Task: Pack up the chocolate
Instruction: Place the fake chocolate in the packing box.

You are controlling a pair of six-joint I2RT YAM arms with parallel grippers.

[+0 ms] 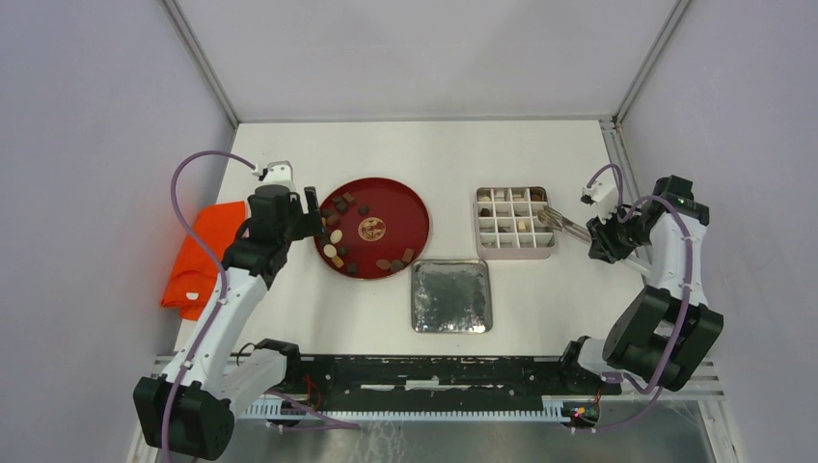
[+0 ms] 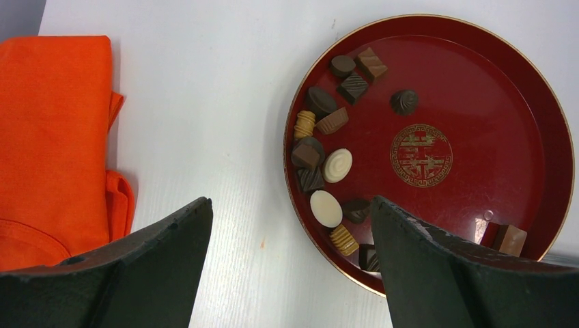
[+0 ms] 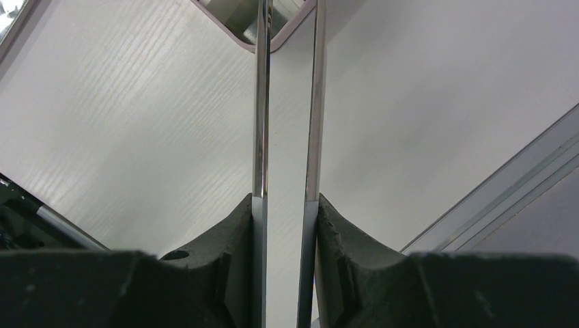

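Several pieces of chocolate (image 2: 337, 165), dark, light brown and cream, lie along the left side of the round red plate (image 2: 478, 89), with three more at its lower right. My left gripper (image 2: 290, 205) hovers open over the plate's left rim (image 1: 395, 207), one finger over the table and one over the plate. My right gripper (image 3: 285, 198) is shut on metal tongs (image 3: 259, 123). The tongs' (image 1: 564, 224) tips reach the right edge of the pale box with grid compartments (image 1: 514, 255). A few chocolates (image 1: 522, 225) sit in its cells.
An orange cloth (image 1: 203, 256) lies left of the plate, close to my left arm. A flat metal tray (image 1: 450, 295) sits in front, between plate and box. Enclosure walls and a metal frame rail (image 3: 505, 184) bound the table at the right.
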